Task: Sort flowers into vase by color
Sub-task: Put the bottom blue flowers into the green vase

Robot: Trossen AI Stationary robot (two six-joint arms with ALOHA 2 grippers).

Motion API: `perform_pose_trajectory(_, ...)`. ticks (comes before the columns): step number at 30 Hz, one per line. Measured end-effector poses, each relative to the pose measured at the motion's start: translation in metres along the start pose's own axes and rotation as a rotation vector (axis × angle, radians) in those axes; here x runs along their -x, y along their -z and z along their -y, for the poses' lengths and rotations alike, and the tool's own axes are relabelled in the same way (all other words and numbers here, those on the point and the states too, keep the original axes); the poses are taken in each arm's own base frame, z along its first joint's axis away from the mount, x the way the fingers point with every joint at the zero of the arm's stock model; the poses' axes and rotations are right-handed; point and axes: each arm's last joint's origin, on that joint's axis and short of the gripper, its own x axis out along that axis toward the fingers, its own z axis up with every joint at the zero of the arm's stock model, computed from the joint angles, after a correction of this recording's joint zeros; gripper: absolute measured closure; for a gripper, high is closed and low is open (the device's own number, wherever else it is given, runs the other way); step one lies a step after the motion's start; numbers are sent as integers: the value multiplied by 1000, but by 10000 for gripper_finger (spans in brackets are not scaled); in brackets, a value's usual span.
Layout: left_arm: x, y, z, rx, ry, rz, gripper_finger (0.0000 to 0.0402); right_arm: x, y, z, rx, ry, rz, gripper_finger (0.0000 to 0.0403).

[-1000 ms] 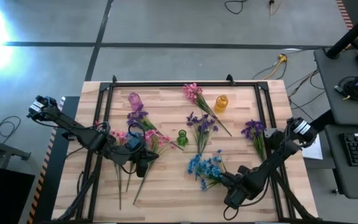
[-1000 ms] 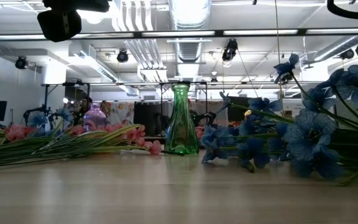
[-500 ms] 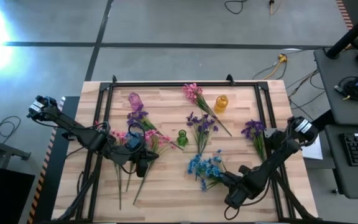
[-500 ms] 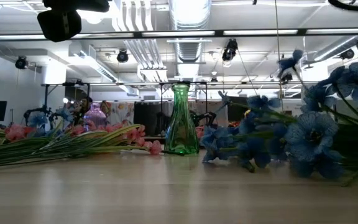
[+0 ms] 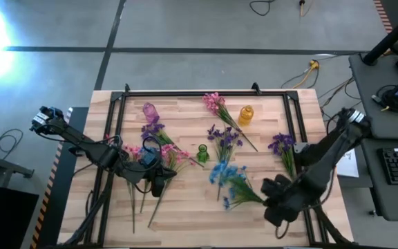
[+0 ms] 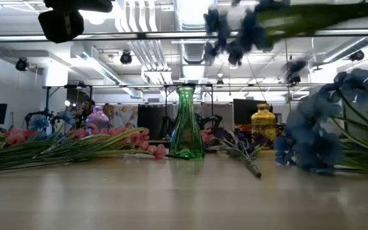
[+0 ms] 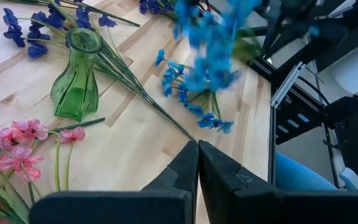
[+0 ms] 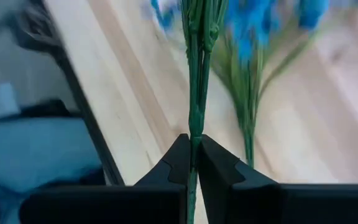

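Step in hand: blue pick-up. Right tool (image 8: 192, 163) pinches stem of blue sprig (image 5: 228, 177), lifted off worktop (image 5: 185, 214) at 5 o'clock from green vase (image 5: 202, 153). Left tool (image 7: 197, 163) pressed together, empty, over pink flowers (image 5: 135, 151). Next: swing stem-end down into a vase mouth; matching blue vase not visible.

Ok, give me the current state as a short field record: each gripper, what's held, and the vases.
right gripper: shut on the stem of a blue sprig, near the table's front right
blue sprig: lifted off the table, blossoms blurred
second blue sprig: lying on the table
left gripper: shut, empty, over the pink flowers on the left
green vase: upright, empty, mid-table
yellow vase: upright, empty, toward the back
purple vase: back left
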Motion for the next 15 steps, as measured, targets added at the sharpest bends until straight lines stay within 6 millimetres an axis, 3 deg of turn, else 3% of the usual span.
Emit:
perform_pose_trajectory(6, 0, -1, 1, -8, 9, 9, 402, 39, -2, 5, 113, -58, 410, 390)
perform_pose_trajectory(15, 1, -10, 12, -110, 109, 108, 402, 36, -19, 13, 232, 169, 904, 390)
